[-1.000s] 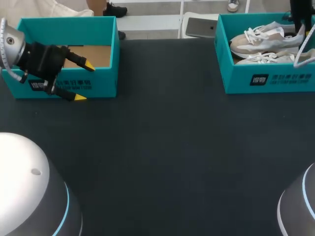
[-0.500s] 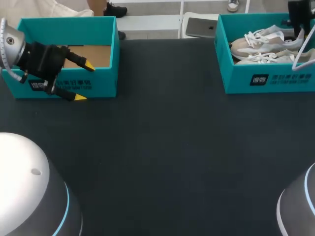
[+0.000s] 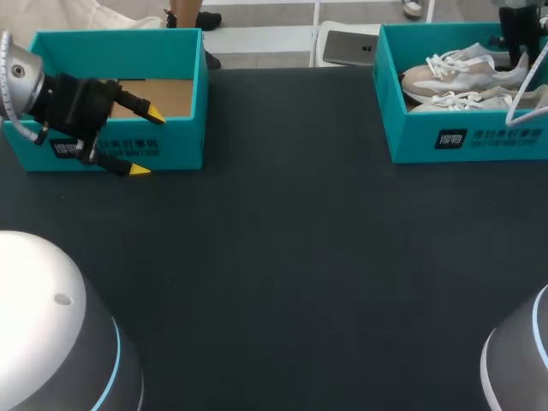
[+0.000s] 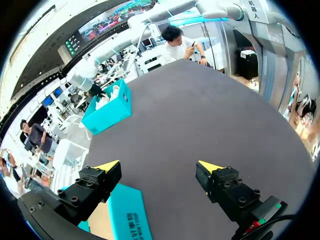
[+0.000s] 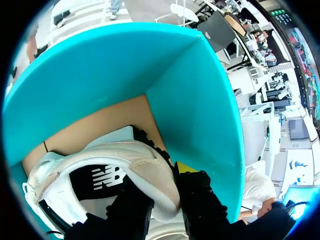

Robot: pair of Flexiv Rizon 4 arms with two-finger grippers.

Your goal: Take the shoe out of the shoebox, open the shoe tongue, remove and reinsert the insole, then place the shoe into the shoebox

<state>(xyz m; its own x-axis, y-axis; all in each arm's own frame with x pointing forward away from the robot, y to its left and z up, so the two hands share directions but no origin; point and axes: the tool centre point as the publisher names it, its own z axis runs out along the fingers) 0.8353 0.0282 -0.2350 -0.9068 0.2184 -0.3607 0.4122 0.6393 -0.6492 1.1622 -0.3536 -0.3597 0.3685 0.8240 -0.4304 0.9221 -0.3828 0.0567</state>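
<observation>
The right gripper (image 5: pixel 162 192) is clamping its fingers across the heel of the shoe (image 3: pixel 454 73), which is lying lengthwise in the shoebox (image 3: pixel 467 137), toe pointing toward the surface's middle, while the left gripper (image 3: pixel 146 142), fingers spread, is hanging well apart by the second box (image 3: pixel 175 150).

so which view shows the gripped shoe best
Right wrist view: the shoe is close up, heel between fingers of the right gripper. Head view shows it small in the shoebox; left wrist view, barely, far off.
</observation>
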